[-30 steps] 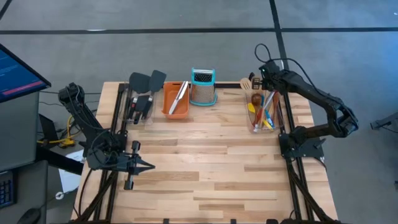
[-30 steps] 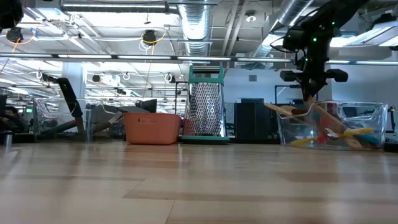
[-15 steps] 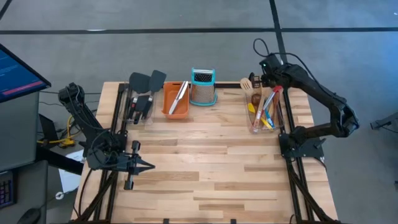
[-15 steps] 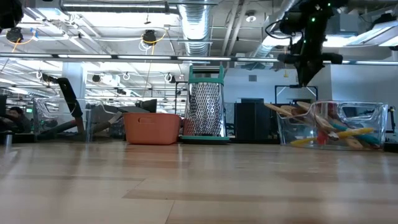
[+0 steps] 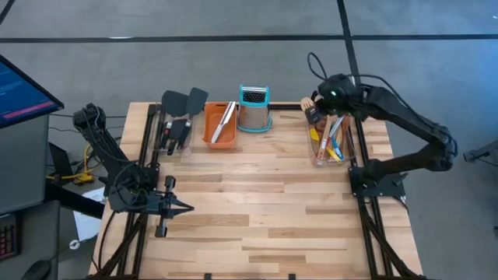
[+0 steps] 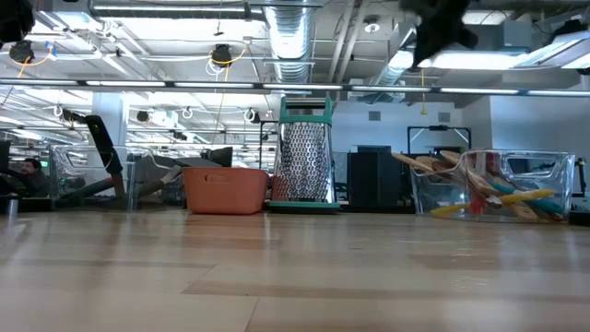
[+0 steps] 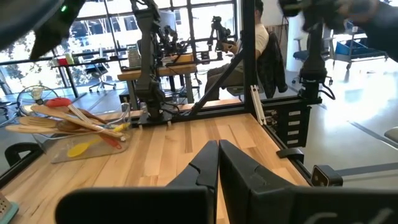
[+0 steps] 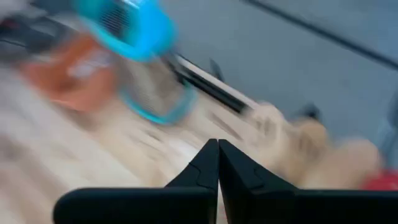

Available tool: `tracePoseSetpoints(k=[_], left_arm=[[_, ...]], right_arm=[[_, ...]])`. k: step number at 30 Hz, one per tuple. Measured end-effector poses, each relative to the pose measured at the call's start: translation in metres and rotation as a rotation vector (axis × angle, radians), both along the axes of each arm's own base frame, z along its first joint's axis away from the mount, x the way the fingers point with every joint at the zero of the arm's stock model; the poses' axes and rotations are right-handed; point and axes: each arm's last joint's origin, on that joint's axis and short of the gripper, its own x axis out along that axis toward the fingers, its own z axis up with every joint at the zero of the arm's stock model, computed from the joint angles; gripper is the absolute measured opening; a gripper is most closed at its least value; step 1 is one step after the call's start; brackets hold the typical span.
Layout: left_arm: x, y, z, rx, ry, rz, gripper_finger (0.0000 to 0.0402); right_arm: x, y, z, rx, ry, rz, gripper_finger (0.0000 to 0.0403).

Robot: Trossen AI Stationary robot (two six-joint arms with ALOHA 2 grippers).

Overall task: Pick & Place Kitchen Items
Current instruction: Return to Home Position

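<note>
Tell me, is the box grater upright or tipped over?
Upright. In the low view the grater stands on its base, teal handle on top, beside the orange tray.

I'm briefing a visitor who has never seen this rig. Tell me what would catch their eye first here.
The clear bin at the table's far right, crammed with wooden, yellow, blue and red utensils, stands out most, with the right gripper raised above it, shut. Next come the teal-topped grater and orange tray at the far middle; the left gripper rests shut at the near left edge.
</note>
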Motion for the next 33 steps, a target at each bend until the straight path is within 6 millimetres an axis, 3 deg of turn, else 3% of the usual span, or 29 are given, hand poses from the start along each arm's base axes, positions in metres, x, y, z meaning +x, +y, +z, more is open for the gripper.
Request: tracePoseSetpoints(k=[8,14,21,27,33], left_arm=[[0.000,0.000,0.001,-0.020,-0.004,0.000,0.0002],[-0.001,-0.001,0.007,-0.108,-0.045,-0.009,0.0002],[-0.001,-0.001,0.008,-0.115,-0.050,-0.012,0.0002],[0.010,0.008,0.008,-0.110,-0.055,0.037,0.0002],[0.035,0.031,0.009,-0.100,-0.071,0.004,0.0002]], right_arm=[[0.007,0.066,0.026,-0.104,-0.276,0.309,0.0001],[0.011,0.102,0.028,-0.152,-0.295,0.403,0.0001],[0.021,0.140,0.022,-0.204,-0.232,0.641,0.0001],[0.030,0.157,0.025,-0.291,-0.254,0.813,0.0000],[0.032,0.156,0.038,-0.365,-0.353,0.971,0.0000]])
